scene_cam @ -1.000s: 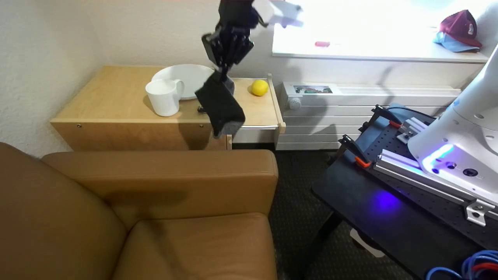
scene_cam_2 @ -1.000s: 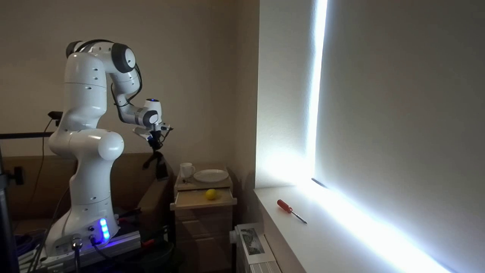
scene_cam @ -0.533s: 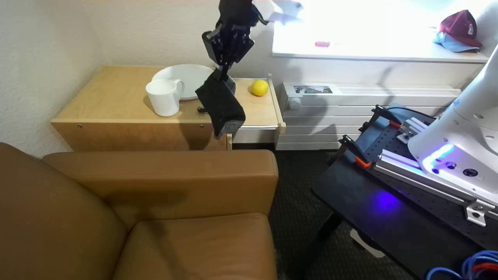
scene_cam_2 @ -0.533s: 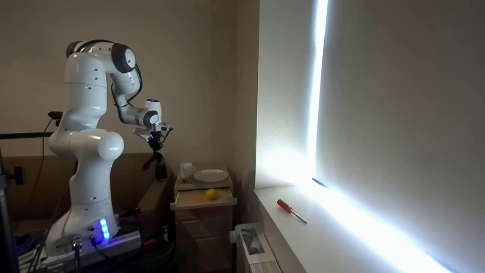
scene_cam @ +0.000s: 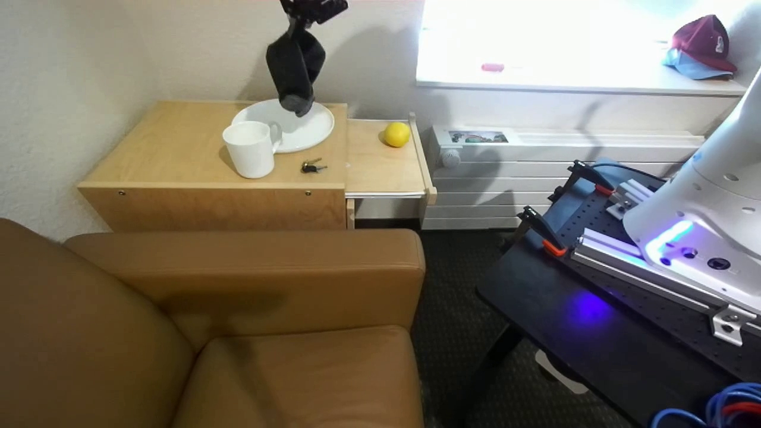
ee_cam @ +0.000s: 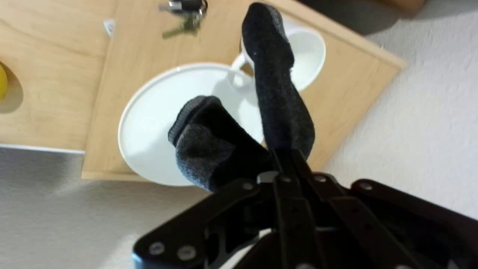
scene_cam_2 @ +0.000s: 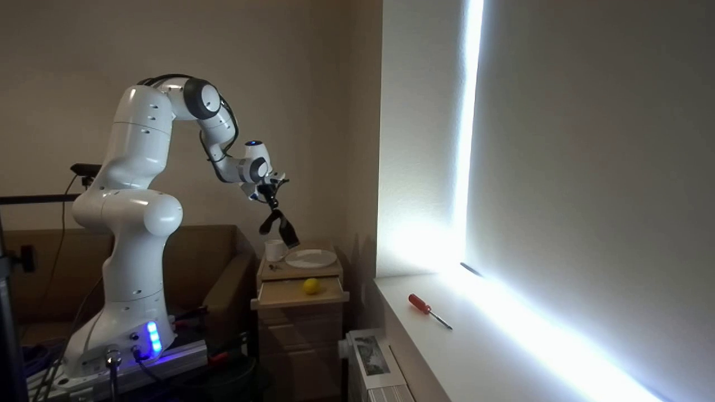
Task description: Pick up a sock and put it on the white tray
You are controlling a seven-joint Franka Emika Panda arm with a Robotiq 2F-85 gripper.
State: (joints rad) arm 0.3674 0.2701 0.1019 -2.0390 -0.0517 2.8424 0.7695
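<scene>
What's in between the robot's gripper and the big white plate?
The black sock: in both exterior views it hangs from the gripper, one end toward the white plate.

arm [scene_cam_2: 144, 120] reaches further in, gripper [scene_cam_2: 274, 207] now tilted; dangling sock [scene_cam: 288, 68] shifts nearer white tray [scene_cam: 309, 134], uncovering keys [scene_cam: 311, 168] and the tray's right rim in an exterior view.

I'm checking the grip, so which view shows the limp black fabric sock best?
The wrist view: the limp black fabric sock looms large there, both loose ends spreading from the slim black fingers that pinch it. Both exterior views show it hanging as a smaller dark shape, folded over, with little detail at the pinch.
</scene>
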